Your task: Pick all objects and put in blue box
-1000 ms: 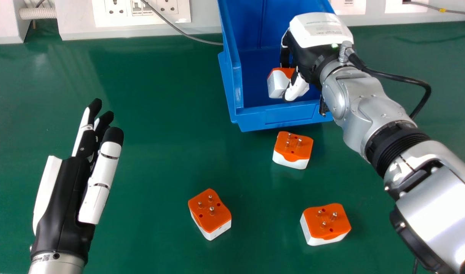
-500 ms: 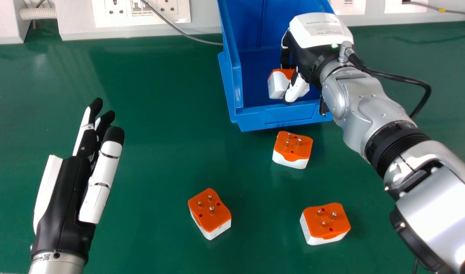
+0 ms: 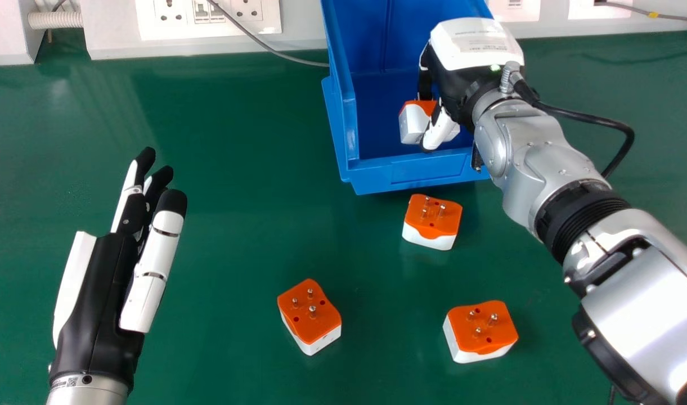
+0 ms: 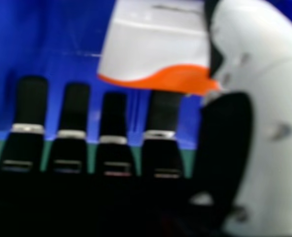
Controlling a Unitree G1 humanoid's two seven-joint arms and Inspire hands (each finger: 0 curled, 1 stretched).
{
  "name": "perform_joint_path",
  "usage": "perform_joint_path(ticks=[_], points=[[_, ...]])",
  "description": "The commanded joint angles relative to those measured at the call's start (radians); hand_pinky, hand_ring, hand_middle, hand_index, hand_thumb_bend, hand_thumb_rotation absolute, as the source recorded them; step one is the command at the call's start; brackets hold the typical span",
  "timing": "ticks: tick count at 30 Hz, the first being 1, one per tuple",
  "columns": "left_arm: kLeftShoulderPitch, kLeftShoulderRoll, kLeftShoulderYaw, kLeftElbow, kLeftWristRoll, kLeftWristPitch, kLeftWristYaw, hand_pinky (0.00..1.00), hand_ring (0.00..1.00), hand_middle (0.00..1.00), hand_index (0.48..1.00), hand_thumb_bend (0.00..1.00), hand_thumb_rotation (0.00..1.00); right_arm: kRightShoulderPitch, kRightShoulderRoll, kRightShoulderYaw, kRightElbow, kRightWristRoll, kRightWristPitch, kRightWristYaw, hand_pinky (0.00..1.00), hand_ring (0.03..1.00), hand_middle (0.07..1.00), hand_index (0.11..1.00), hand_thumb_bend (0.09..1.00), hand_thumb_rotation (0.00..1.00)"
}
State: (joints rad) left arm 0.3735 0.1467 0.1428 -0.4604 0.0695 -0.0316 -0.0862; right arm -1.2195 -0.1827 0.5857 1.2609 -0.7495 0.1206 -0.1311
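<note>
The right hand (image 3: 474,48) is over the front part of the blue box (image 3: 413,171), its thumb and fingers pinching a white and orange plug adapter (image 3: 413,124) inside the walls. In the right hand view, this adapter (image 4: 158,42) touches the thumb of my right hand (image 4: 271,128), with blue behind it. Three more adapters lie on the green table, pins up: one (image 3: 432,219) just in front of the box, one (image 3: 309,315) at lower centre and one (image 3: 481,329) at lower right. My left hand (image 3: 101,298) is open and holds nothing, over the table's left side.
A white wall panel with sockets (image 3: 208,17) runs along the back of the green table (image 3: 236,140). A grey cable (image 3: 259,42) hangs down beside the box. The silver right forearm spans the right side, above the table and close to the lower-right adapter.
My right hand and the pinched adapter have shifted slightly right within the box. The left hand has also drifted a little to the right. The three adapters on the table have stayed put.
</note>
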Motion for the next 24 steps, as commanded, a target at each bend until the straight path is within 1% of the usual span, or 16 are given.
perform_joint_path(ticks=[1,3,4,5,6,10,15,18,24], points=[[0.006,0.001,0.001,-0.028,0.009,-0.015,0.009,0.9,0.96,0.96,0.985,0.5,1.0,-0.016,0.0,-0.006,0.0,0.001,0.01,-0.025,0.61,0.803,0.851,0.65,0.56,0.22],[0.007,0.001,0.001,-0.028,0.01,-0.017,0.008,0.9,0.96,0.96,0.985,0.5,1.0,-0.016,0.001,-0.006,0.0,0.001,0.012,-0.026,0.64,0.833,0.883,0.728,0.577,0.28],[0.007,0.001,0.001,-0.028,0.011,-0.018,0.008,0.9,0.96,0.96,0.985,0.5,1.0,-0.017,0.001,-0.006,0.0,0.001,0.014,-0.027,0.66,0.853,0.904,0.78,0.586,0.33],[0.008,0.001,0.001,-0.028,0.011,-0.018,0.008,0.9,0.96,0.96,0.985,0.5,1.0,-0.017,0.001,-0.005,0.0,0.0,0.016,-0.028,0.67,0.86,0.912,0.799,0.59,0.35],[0.008,0.001,0.002,-0.027,0.011,-0.019,0.007,0.9,0.96,0.96,0.985,0.5,1.0,-0.018,0.0,-0.004,0.001,-0.001,0.017,-0.03,0.67,0.86,0.912,0.799,0.59,0.35],[0.007,0.001,0.001,-0.028,0.012,-0.017,0.006,0.9,0.96,0.96,0.985,0.5,1.0,-0.016,0.002,-0.003,0.0,-0.002,0.021,-0.039,0.7,0.881,0.938,0.853,0.598,0.4],[0.006,0.001,0.001,-0.027,0.014,-0.02,0.007,0.9,0.96,0.96,0.985,0.5,1.0,-0.013,0.002,-0.001,-0.002,-0.003,0.022,-0.042,0.72,0.903,0.961,0.889,0.608,0.44],[0.006,0.0,0.0,-0.029,0.015,-0.019,0.008,0.9,0.96,0.96,0.985,0.51,1.0,-0.013,0.002,0.001,0.0,-0.004,0.021,-0.036,0.74,0.921,0.985,0.921,0.616,0.5],[0.006,0.001,0.001,-0.028,0.014,-0.018,0.007,0.9,0.96,0.96,0.984,0.51,1.0,-0.015,0.001,0.004,-0.001,-0.006,0.019,-0.027,0.75,0.93,0.995,0.935,0.62,0.54]])
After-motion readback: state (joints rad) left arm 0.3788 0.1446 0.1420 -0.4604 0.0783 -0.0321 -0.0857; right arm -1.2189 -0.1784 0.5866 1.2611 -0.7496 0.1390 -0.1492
